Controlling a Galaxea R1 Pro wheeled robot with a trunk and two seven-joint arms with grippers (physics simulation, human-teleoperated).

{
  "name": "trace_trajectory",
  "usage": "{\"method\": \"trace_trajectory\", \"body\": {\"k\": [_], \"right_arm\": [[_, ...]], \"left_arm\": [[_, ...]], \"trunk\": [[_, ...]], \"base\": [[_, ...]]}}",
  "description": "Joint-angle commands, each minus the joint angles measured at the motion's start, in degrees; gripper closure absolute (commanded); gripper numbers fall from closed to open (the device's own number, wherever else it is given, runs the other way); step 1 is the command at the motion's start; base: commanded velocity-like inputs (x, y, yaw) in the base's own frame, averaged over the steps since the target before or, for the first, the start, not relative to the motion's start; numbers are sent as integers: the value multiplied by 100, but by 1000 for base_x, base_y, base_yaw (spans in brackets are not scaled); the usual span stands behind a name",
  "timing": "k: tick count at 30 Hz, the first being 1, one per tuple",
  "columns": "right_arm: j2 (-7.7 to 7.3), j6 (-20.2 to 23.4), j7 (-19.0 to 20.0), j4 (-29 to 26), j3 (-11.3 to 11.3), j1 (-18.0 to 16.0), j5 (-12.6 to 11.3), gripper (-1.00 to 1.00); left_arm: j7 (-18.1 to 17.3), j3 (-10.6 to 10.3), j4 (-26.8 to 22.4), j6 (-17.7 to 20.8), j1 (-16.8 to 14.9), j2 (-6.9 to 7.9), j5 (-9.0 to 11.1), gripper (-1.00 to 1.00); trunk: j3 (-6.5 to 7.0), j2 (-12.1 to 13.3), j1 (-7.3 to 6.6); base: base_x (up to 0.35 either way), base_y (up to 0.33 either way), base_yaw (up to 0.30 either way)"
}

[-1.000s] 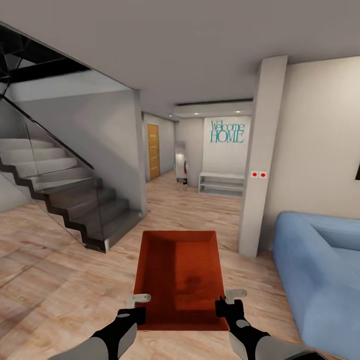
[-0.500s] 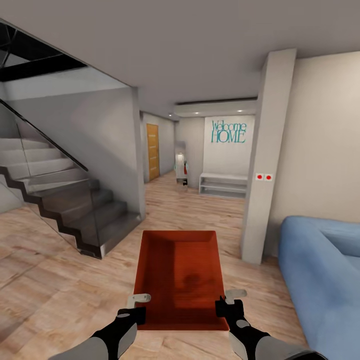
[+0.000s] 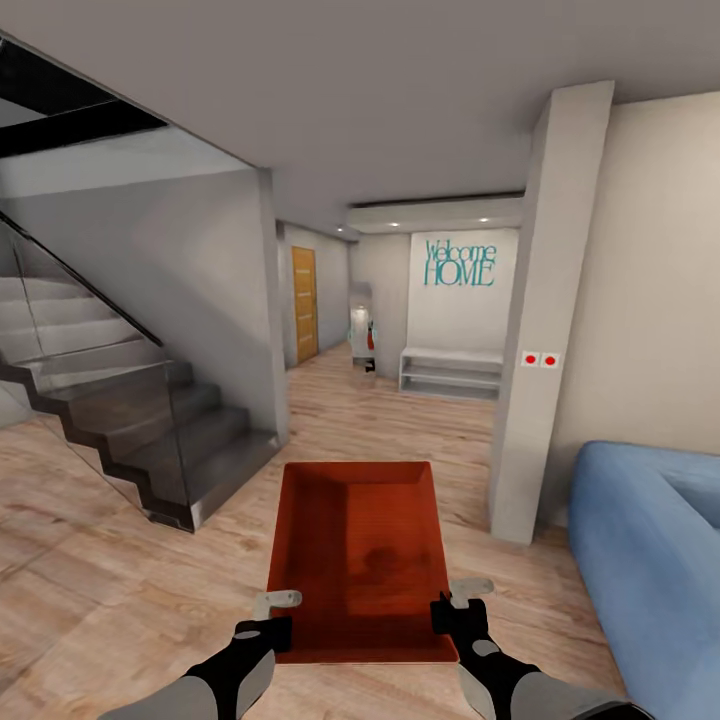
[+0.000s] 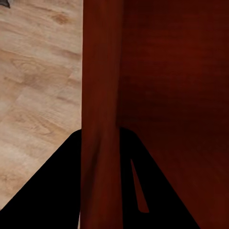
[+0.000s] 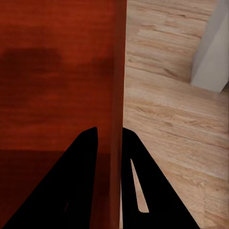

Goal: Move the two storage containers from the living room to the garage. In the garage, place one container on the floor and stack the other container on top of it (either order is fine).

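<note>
Wood-plank hall (image 3: 400,420) — one container (image 3: 360,550), two grippers (image 3: 275,615) (image 3: 455,605).

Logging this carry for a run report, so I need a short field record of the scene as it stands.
room: wood-plank floor, staircase, blue sofa
carried item: one storage container, open top, nothing inside
left gripper: clamped on the container's left wall
right gripper: clamped on its right wall
ahead: hallway with Welcome HOME sign
garage: not in sight

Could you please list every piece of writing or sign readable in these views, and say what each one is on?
"Welcome HOME": teal lettering on the white wall at the far end of the hallway, above a low white bench.
Two red dots on the pillar's wall plates: no text readable.
</note>
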Motion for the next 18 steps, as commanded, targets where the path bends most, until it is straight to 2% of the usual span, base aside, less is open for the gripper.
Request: {"method": "trace_trajectory", "body": {"k": [1,18], "right_arm": [[5,3,19,12,-349,-3,58,100],[5,-8,-2,12,-352,0,48,100]], "left_arm": [[63,22,-18,-150,0,2,-61,100],[39,25,-27,-149,0,18,-63,100]], "trunk": [[-1,-3,5],[-1,-3,5]], "base": [[322,0,0],[322,0,0]]}}
